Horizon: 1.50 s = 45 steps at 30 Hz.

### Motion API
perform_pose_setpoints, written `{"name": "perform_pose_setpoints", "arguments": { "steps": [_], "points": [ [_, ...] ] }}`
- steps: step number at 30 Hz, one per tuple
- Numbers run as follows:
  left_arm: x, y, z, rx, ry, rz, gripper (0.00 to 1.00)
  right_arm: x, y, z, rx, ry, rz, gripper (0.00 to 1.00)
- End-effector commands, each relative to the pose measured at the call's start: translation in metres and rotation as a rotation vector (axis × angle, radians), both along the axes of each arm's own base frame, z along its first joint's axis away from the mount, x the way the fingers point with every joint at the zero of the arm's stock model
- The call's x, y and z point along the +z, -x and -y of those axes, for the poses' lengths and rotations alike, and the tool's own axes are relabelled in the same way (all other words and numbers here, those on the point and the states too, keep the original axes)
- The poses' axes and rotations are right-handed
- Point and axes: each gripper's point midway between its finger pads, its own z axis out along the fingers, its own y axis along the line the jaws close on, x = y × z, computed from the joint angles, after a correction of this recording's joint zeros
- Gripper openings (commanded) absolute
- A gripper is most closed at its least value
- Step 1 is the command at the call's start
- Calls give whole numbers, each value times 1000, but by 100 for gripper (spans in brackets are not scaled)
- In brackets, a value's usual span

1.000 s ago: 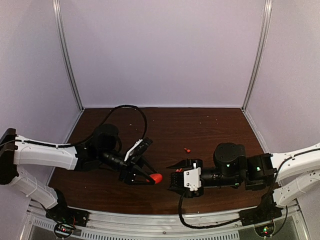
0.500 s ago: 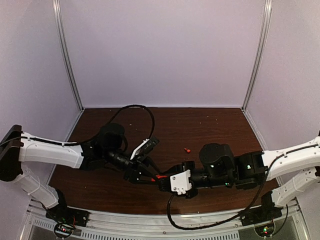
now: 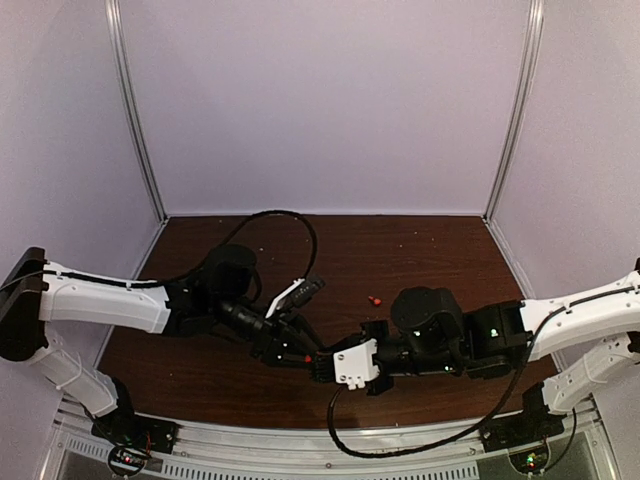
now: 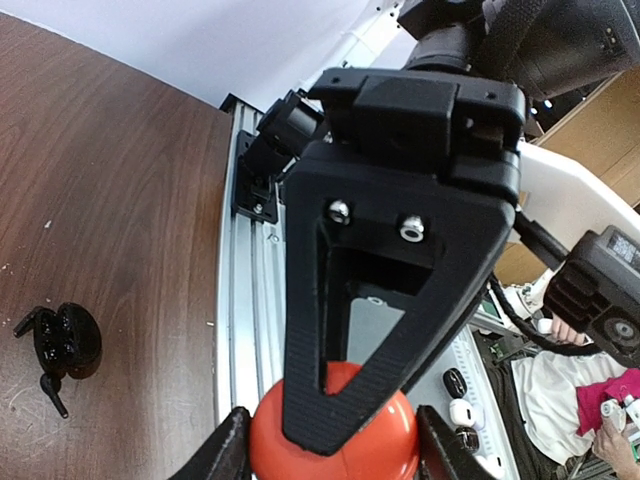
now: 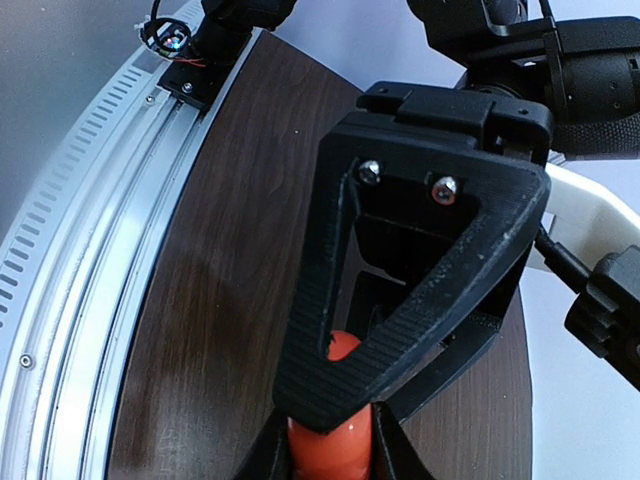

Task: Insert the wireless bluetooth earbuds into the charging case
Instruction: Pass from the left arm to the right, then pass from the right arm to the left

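The round red-orange plastic charging case (image 4: 385,455) is clamped by the left gripper (image 4: 332,455) and pinched by the right gripper (image 5: 330,450) above the dark wooden table (image 3: 420,250) near its front edge, while a tiny red-orange earbud (image 3: 374,299) is seen lying mid-table.

Charging case (image 4: 380,445) sat between the left pincer (image 4: 335,455) and right pincer (image 5: 330,450); one earbud (image 3: 374,299) lay on the surface (image 3: 430,250) behind it, rightward.

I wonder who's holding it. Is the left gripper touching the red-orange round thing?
Touching. The left wrist view shows the left gripper with its fingers pressed against both sides of the red-orange case.
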Motion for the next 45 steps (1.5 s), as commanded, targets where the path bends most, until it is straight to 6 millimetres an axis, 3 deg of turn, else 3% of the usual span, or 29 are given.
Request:
{"name": "perform_pose_setpoints", "arguments": {
  "steps": [1,3,7,10,13,16,21,27,38,45],
  "points": [
    [24,-9,7,33,69,102,49,10,-4,0,-46,-19,-17,9],
    [33,-14,5,71,92,164,71,13,-5,2,-56,-36,-35,6],
    [66,-25,-8,186,176,327,92,27,-6,6,-71,-112,-100,5],
    [81,-34,-24,302,229,429,97,49,-9,10,-75,-235,-182,5],
    [85,-48,-38,437,246,477,98,84,-16,17,-66,-415,-298,5],
    [91,-49,-45,470,270,520,98,107,-16,21,-40,-535,-394,6],
    [90,-25,-37,375,302,660,84,128,-13,23,9,-639,-517,6],
    [80,-16,-9,269,251,685,55,128,-8,18,44,-636,-573,6],
    [95,-12,4,293,287,725,34,117,-5,12,54,-609,-624,6],
    [101,-7,8,272,310,726,30,112,-4,7,65,-597,-633,6]
  ]
}}
